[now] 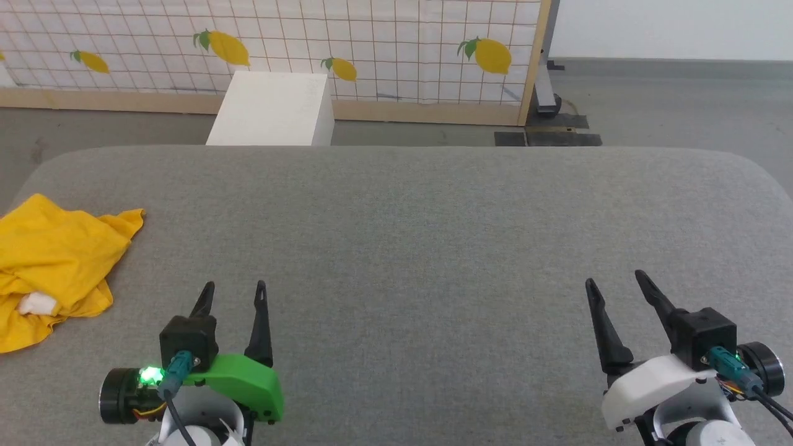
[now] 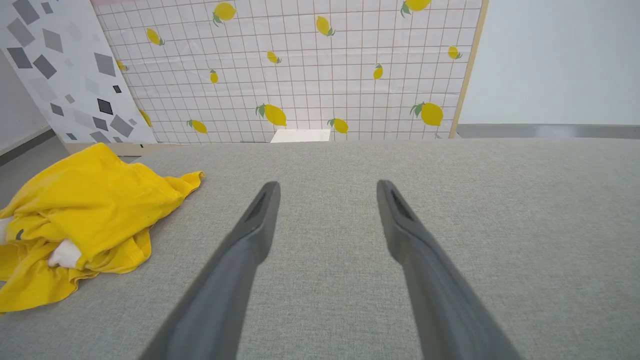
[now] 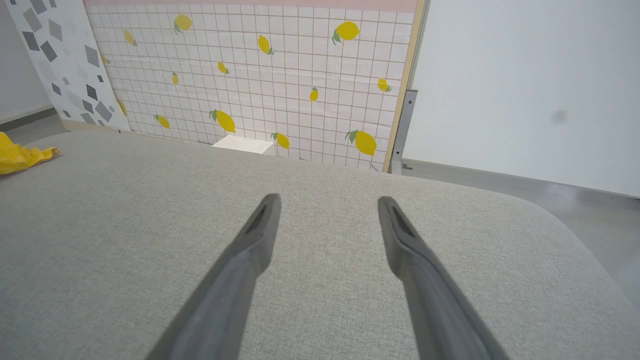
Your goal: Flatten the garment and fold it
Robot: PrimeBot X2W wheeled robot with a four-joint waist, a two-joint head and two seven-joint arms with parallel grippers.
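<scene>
At nine o'clock on desk [image 1: 433,217], shirt [image 1: 56,260] seen crumpled; both jaws released. Flattening not begun; reach there judged needed.

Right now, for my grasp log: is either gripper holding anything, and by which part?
Nothing held: left gripper and right gripper are open; the garment lies apart.

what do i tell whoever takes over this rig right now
Left tool: open, empty, over the grey fabric-covered table.
Right tool: open, empty, over the table's right side.
Bright yellow cotton T-shirt: crumpled in a heap at the table's left edge, apart from both tools, with a white patch showing.
Done: nothing yet; the shirt is not flattened.
Left: spread it flat, then fold it.
</scene>
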